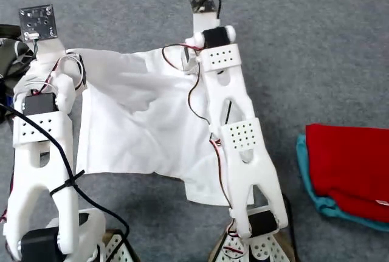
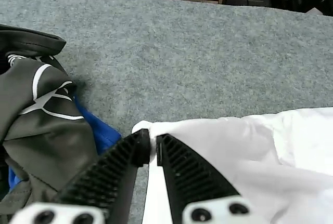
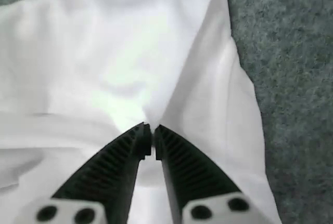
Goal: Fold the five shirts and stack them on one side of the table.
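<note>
A grey bench [image 1: 316, 49] is seen from above, with two white robot arms reaching from its near edge toward its far edge.

At the far left edge of the bench, a crumpled heap of dark clothing [image 2: 36, 109] is seen, black and grey with thin white lines. A blue garment [image 2: 96, 130] is tucked beneath its right side.

Just right of that heap, the left arm [image 1: 39, 146] is stretched out. Its black ridged left claw [image 2: 153, 148] is closed on the far left corner of a white shirt [image 1: 140, 122], and a small fold of white cloth is pinched between the tips.

The white shirt is spread across the middle of the bench between the two arms. It is wrinkled and not folded flat, and its near right part lies under the right arm.

The right arm [image 1: 237, 128] is laid over the right side of the white shirt. Its right claw [image 3: 152, 136] is closed near the shirt's far right edge, and a raised crease of white cloth is gripped between the tips. Grey bench surface is seen just beyond that edge.

At the right side of the bench, well apart from the white shirt, a folded red shirt [image 1: 352, 165] is stacked on a folded teal shirt [image 1: 313, 198]. The teal cloth is seen along the stack's left and near edges.
</note>
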Controlling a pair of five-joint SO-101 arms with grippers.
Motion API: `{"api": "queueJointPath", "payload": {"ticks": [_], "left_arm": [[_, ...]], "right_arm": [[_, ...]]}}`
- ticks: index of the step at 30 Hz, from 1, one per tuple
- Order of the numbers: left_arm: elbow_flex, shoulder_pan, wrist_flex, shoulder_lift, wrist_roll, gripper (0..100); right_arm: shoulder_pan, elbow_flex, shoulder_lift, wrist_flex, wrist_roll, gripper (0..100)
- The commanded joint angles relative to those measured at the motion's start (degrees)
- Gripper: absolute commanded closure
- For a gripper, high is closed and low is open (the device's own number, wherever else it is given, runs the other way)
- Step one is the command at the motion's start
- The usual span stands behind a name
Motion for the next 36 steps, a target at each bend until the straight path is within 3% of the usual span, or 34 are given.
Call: {"api": "queueJointPath", "payload": {"ticks": [1, 17, 25, 29, 32, 34, 36], "left_arm": [[-0.26, 0.00, 0.18, -2.42, 0.35, 98], [-0.53, 0.00, 2.46, -2.42, 0.09, 98], [-0.88, -0.09, 2.55, -2.42, 0.09, 98], [-0.88, -0.09, 2.55, -2.42, 0.09, 98], [-0.88, 0.35, 2.55, -2.51, 0.26, 98], [-0.88, 0.09, 2.55, -2.51, 0.18, 98], [-0.97, -0.18, 2.55, -2.51, 0.09, 98]], "right_arm": [[-0.84, -0.31, 0.04, -0.97, 0.35, 99.0], [-0.75, -6.02, -9.45, 3.16, 0.18, 99.2], [-0.92, -6.02, -25.19, 3.25, 0.35, 99.2], [-0.75, -2.24, -30.02, 1.93, 0.62, 99.2], [-0.66, 11.47, -25.01, -2.55, 3.43, 99.3], [-1.27, 5.49, -29.58, 3.78, 3.34, 99.2], [-0.75, 5.14, -31.08, 2.55, 3.52, 99.1]]}}
